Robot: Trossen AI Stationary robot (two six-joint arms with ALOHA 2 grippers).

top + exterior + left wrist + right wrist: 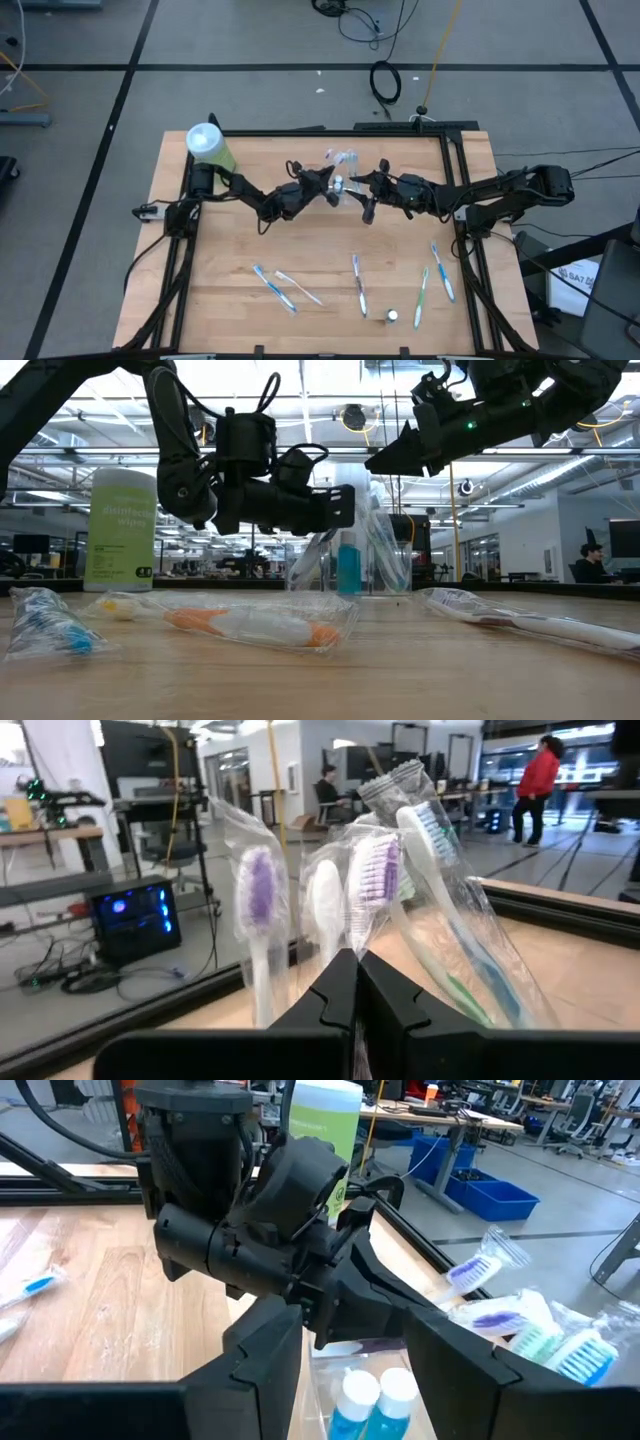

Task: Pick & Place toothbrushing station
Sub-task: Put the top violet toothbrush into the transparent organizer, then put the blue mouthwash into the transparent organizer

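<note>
A small clear cup [350,565] stands on the table's middle, holding several plastic-wrapped toothbrushes [375,870] upright and blue tubes with white tops [365,1400]. My left gripper [333,186] is level at the height of the brushes [345,505] and shut beside one wrapped brush. My right gripper [360,192] is open just above the cup [355,1370] from the right side, its fingers on either side of the tubes and touching nothing that shows. More wrapped toothbrushes [358,285] lie flat and a small tube [392,316] stands upright on the table's near half. My left gripper holds at most the thin wrapper [362,945] of the purple-bristled toothbrush between its two shut fingers, just below the head. The fingers come level from the table's left. The brush stands upright with its lower end in the cup; the fingers hide the exact place of contact.
A big light-green bottle [208,145] with a white cap stands at the far left corner. Loose wrapped brushes lie at the near left [270,285] and near right [443,270]. A black frame [455,180] borders the table.
</note>
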